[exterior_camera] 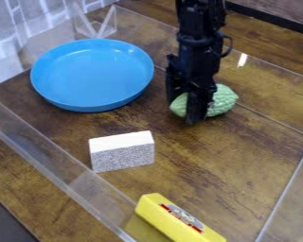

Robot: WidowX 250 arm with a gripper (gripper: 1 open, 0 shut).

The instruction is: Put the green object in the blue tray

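Note:
The green object (219, 102), a bumpy light green oval, lies on the wooden table just right of the blue tray (91, 74). My black gripper (192, 106) points straight down onto its left half. The fingers stand close together and pinch it, hiding its middle. Green shows on both sides of the fingers. The round blue tray sits at the left with nothing in it, its rim a short gap away from the green object.
A grey-white sponge block (122, 150) lies in front of the tray. A yellow bar (176, 219) lies near the bottom edge. Clear plastic walls (41, 151) run along the front and left of the table.

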